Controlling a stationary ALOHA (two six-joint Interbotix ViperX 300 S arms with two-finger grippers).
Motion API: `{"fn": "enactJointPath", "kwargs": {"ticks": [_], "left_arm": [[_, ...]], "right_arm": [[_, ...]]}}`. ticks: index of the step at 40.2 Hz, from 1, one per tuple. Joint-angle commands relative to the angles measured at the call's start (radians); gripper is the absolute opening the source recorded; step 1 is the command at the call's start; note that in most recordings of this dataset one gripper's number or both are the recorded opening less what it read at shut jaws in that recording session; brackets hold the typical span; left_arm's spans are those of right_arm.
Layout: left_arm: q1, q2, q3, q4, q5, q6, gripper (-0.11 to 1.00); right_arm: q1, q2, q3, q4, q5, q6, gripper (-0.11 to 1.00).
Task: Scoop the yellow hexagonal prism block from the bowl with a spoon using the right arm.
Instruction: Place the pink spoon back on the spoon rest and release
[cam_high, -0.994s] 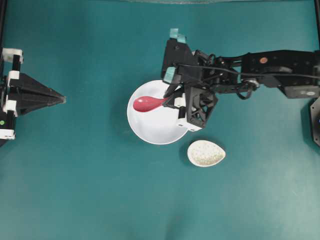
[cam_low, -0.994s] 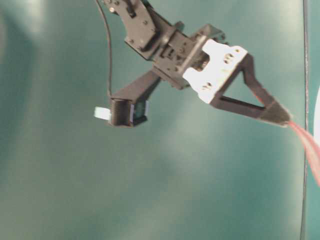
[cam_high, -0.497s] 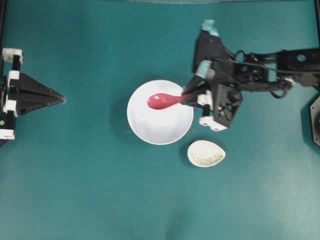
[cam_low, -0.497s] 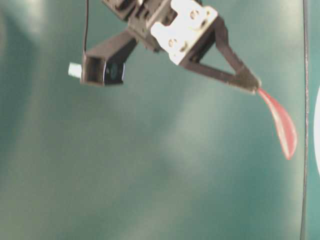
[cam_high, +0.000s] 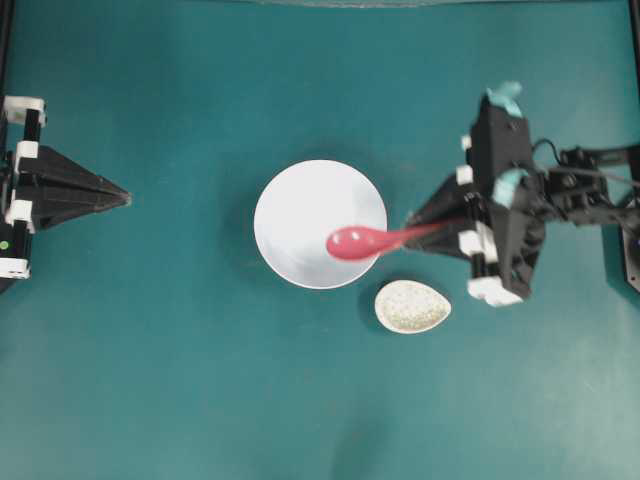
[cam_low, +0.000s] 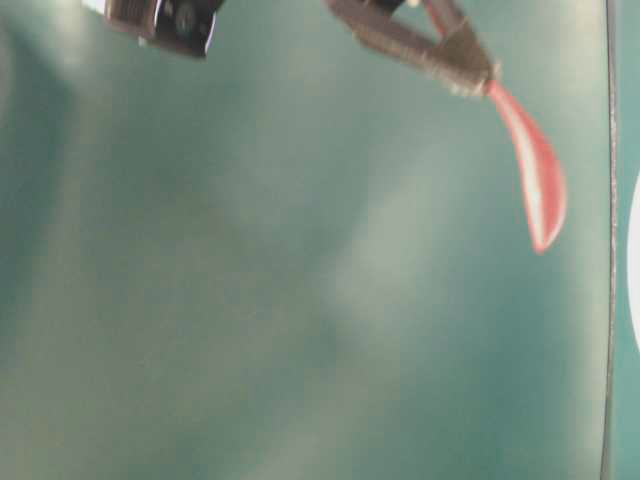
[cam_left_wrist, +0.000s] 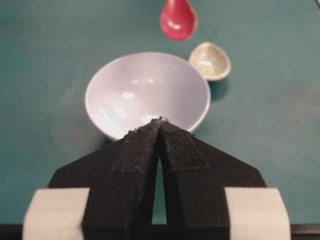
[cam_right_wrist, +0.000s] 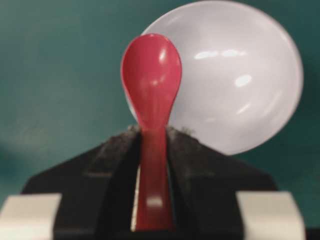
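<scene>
Holding the spoon (cam_right_wrist: 151, 90) by its short handle, the right tool (cam_high: 455, 222) is clamped on it, one pad on each side. The scoop sticks out in front, free in the air. From above, the scoop hangs over the lower right edge of the bowl (cam_high: 300, 205), and the table-level view shows it well up off the table (cam_high: 200, 380).

The spoon looks hard, smooth and shiny. A shiny handle may slip or twist between the pads, so the grip on the flat sides of the handle seems a good place to hold. It looks light and stiff, so it should not bend.

The bowl is white, round and smooth inside. It could slide on the table if the spoon pushes its wall.

The yellow hexagonal prism block cannot be seen in any view. The inside of the bowl looks bare, and the scoop looks bare in the right wrist view too. Where the block is cannot be told. It would be tiny and light, so it may roll off the scoop.

The small speckled dish (cam_high: 412, 306) sits just beside the bowl.

The left tool (cam_left_wrist: 160, 131) is pressed together and holds nothing, well away from the bowl.
</scene>
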Motion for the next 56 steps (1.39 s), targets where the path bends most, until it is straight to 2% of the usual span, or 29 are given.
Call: {"fn": "enactJointPath", "kwargs": {"ticks": [1, 5, 17, 25, 30, 40, 56], "left_arm": [[0.002, 0.002, -0.018, 0.002, -0.009, 0.002, -0.01], [0.002, 0.000, -0.018, 0.002, -0.009, 0.002, -0.01], [0.002, -0.006, -0.020, 0.002, -0.006, 0.002, -0.01], [0.002, -0.006, -0.020, 0.002, -0.008, 0.002, -0.01], [0.002, -0.008, -0.021, 0.002, -0.011, 0.002, -0.01], [0.002, -0.008, -0.021, 0.002, -0.011, 0.002, -0.01], [0.000, -0.008, -0.021, 0.002, -0.011, 0.002, -0.01]], "right_arm": [[0.035, -0.021, 0.031, 0.005, -0.051, -0.002, 0.22], [0.078, -0.020, 0.080, 0.014, -0.100, 0.000, 0.22], [0.184, -0.011, 0.227, 0.100, -0.245, 0.035, 0.22], [0.212, 0.015, 0.287, 0.126, -0.296, 0.078, 0.22], [0.212, 0.060, 0.293, 0.127, -0.301, 0.101, 0.22], [0.213, 0.129, 0.273, 0.127, -0.296, 0.106, 0.22], [0.213, 0.126, 0.272, 0.129, -0.296, 0.115, 0.22]]}}
